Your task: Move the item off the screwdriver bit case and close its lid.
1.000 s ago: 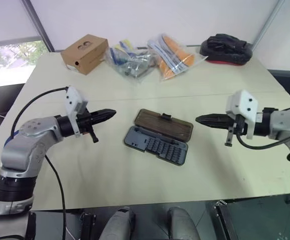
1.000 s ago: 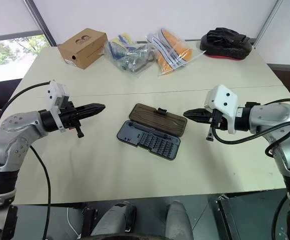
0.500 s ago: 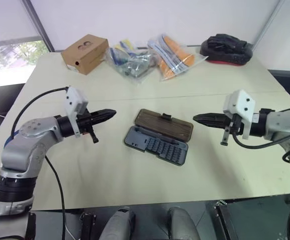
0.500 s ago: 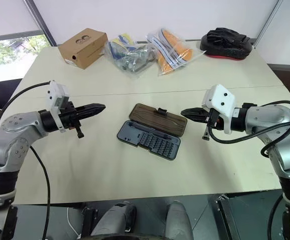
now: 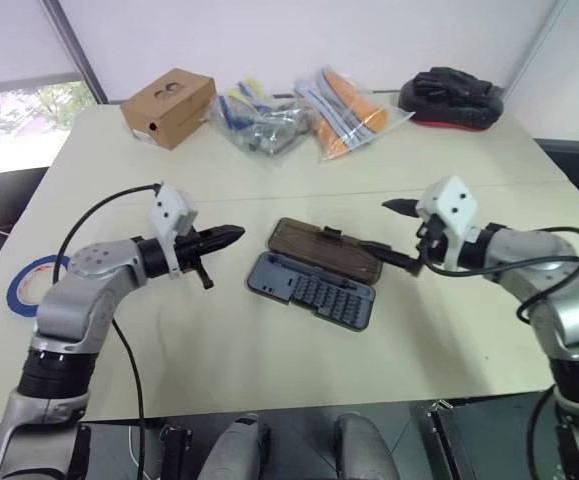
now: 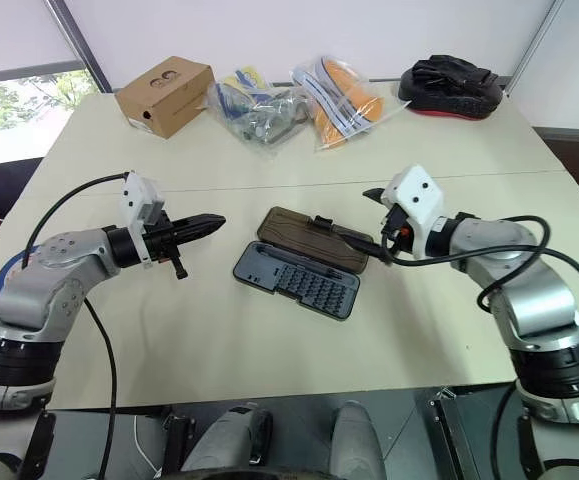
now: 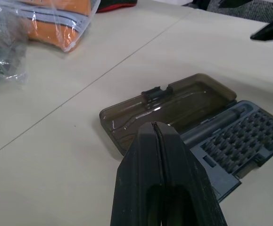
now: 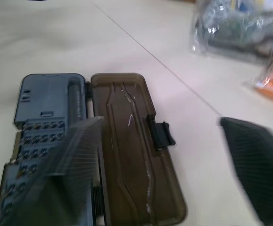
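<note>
The screwdriver bit case (image 5: 314,290) lies open mid-table, its slate-grey tray of bit slots nearest me. The lid (image 5: 329,250) lies flat behind the tray, smoky brown, with its black latch tab (image 7: 155,92) on the far edge. Nothing rests on the tray or lid, and the item is out of view. My left gripper (image 5: 234,235) is shut and empty, level, pointing at the case's left end from a short gap away. Just off the lid's right end my right gripper (image 5: 393,232) is open, one finger high and one low. In the right wrist view the lid (image 8: 131,155) lies between its fingers (image 8: 259,160).
Along the far edge of the table stand a brown cardboard box (image 5: 169,107), clear plastic bags (image 5: 264,120), an orange packet (image 5: 349,105) and a black bundle (image 5: 451,97). A blue tape roll (image 5: 34,283) lies at the table's left edge.
My right gripper has opened and swung in to the lid's right end. My left gripper has edged a little closer to the case. The case has not moved.
</note>
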